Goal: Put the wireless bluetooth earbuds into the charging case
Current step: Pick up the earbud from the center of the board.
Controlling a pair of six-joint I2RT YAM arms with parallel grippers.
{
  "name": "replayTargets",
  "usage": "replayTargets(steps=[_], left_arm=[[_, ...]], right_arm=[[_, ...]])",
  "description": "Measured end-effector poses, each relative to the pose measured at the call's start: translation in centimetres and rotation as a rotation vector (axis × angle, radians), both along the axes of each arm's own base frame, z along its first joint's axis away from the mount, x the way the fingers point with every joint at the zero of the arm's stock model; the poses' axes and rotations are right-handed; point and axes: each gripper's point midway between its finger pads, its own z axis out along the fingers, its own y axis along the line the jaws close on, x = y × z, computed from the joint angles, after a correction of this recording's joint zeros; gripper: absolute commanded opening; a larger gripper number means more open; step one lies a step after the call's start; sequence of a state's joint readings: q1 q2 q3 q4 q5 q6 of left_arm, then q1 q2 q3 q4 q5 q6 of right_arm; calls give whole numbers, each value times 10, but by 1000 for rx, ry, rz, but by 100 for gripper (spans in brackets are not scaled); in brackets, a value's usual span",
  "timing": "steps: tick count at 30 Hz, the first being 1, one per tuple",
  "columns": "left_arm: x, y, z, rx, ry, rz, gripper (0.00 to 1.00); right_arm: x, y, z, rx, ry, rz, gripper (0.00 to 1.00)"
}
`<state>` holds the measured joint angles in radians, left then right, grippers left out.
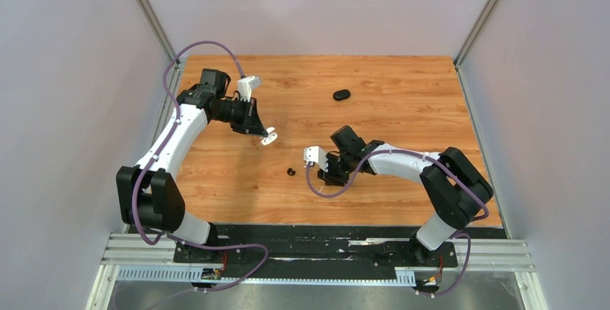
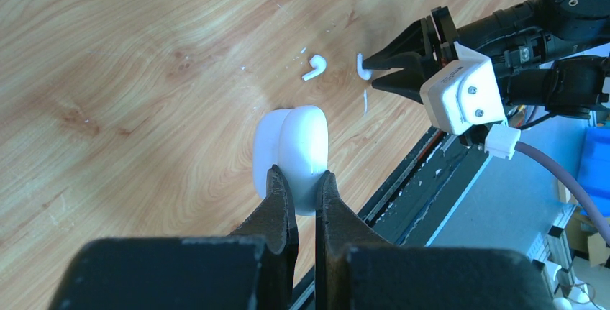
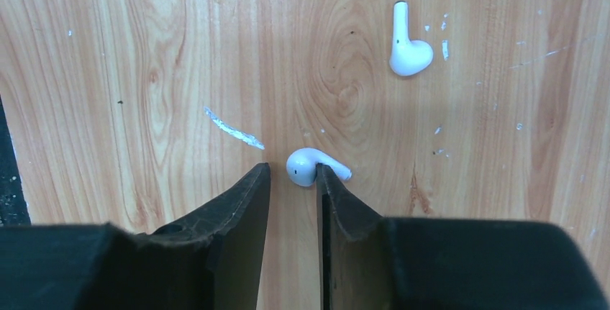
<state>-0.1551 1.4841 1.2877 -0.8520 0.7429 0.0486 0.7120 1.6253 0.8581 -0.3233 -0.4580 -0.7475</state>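
We saw the left gripper [image 2: 302,179] clamped on the white charging case [image 2: 296,141], held over the table [image 3: 129,51]. The right gripper [image 3: 292,169] was low with its jaws slightly apart, grasping nothing. One white earbud [image 3: 311,166] lay at one fingertip, and the second white earbud [image 3: 408,45] lay farther off.

White arms [image 1: 173,137] carry black joints [image 1: 162,198] and looping purple cables [image 1: 208,42].

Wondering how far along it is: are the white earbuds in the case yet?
No, both white earbuds lie on the wooden table, one by the right pincer.
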Motion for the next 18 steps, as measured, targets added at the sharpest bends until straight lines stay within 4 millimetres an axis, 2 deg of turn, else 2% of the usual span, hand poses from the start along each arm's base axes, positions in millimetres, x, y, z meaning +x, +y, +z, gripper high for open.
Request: replayTargets(steps=[9, 14, 18], left_arm=[[0, 0, 0, 0, 0, 0, 0], [0, 0, 0, -1, 1, 1, 0], [-1, -2, 1, -12, 0, -5, 0]], right_arm=[[-1, 3, -4, -9, 19, -9, 18], [-1, 4, -3, -11, 23, -23, 0], [-3, 6, 8, -9, 79, -43, 0]])
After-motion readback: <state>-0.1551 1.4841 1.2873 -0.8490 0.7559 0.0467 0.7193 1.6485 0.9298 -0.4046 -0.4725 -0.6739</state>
